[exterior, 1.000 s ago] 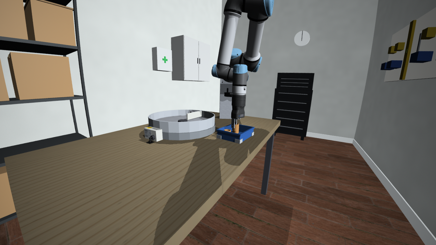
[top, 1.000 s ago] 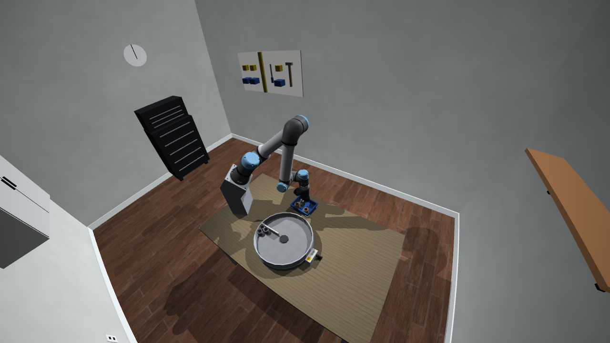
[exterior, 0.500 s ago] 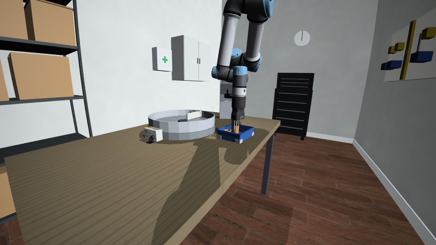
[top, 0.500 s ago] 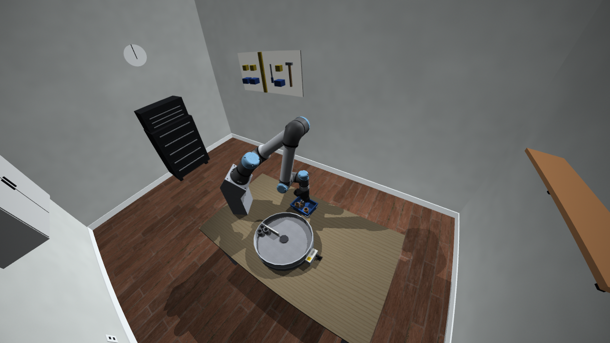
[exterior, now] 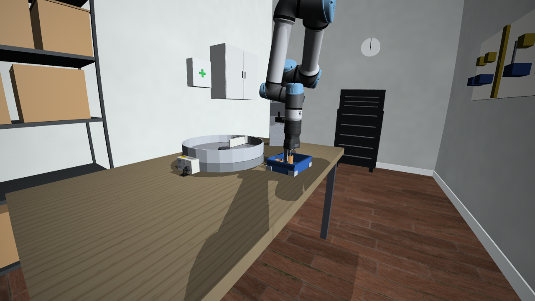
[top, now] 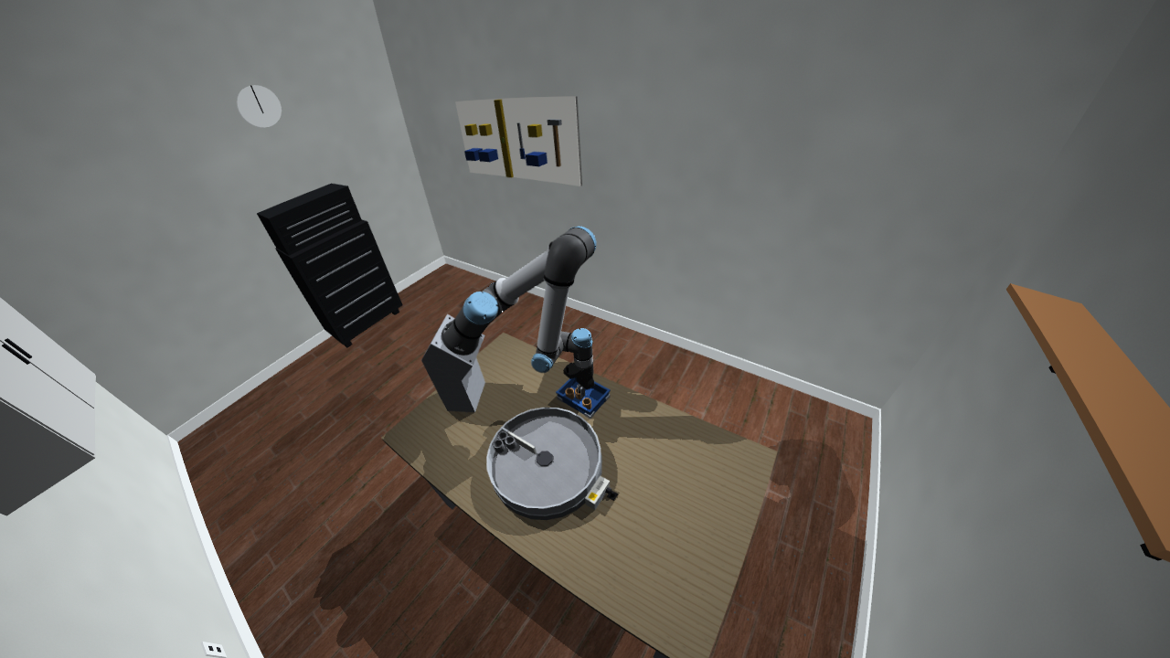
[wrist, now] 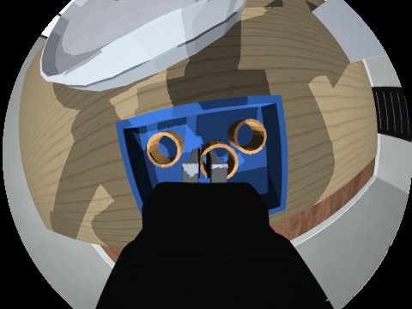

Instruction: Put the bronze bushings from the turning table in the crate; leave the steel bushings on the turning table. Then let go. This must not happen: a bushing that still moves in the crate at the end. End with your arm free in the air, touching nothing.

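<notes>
The arm (top: 554,314) (exterior: 294,100) is bent at the elbow, its wrist pointing straight down over the crate (top: 594,409) (exterior: 280,167) (wrist: 284,150). The gripper (top: 582,389) (exterior: 287,160) (wrist: 202,158) is clenched on the wall of the middle bushing (top: 578,393) (exterior: 290,159) (wrist: 234,165), inside the crate. In the wrist view, one bronze bushing (top: 586,402) (exterior: 279,160) (wrist: 151,150) is seen at its 9 o'clock, another (top: 569,393) (wrist: 263,136) at 2. From above, steel bushings (top: 509,443) are held at 10 o'clock on the turning table (top: 564,482) (exterior: 228,155) (wrist: 142,51).

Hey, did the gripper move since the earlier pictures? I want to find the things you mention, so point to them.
Yes, down: in the exterior view, the gripper (top: 581,391) (exterior: 287,161) (wrist: 202,158) sits lower against the blue crate (top: 600,405) (exterior: 302,166) (wrist: 284,150).
</notes>
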Motion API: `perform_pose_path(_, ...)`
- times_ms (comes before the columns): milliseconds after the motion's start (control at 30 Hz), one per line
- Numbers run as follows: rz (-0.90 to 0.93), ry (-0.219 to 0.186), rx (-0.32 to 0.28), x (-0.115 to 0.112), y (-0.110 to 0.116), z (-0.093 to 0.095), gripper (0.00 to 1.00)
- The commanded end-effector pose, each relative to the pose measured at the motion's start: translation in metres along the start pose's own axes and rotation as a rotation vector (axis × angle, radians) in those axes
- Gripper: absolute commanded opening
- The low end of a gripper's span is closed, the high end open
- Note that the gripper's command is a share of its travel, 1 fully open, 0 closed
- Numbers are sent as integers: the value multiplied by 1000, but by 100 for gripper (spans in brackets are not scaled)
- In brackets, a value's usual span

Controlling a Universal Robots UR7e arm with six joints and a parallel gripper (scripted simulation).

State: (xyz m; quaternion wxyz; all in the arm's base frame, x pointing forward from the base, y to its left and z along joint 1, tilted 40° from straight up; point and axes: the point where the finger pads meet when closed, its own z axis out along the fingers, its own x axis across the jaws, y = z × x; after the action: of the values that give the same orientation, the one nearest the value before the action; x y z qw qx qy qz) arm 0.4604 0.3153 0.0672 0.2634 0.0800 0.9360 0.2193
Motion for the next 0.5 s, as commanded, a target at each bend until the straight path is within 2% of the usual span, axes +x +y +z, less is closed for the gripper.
perform_pose_path(0, 0, -1, -1, 0, 0, 0, 0)
perform_pose_path(233, 0, -1, -1, 0, 0, 0, 0)
perform_pose_path(467, 0, -2, -1, 0, 1, 9, 0)
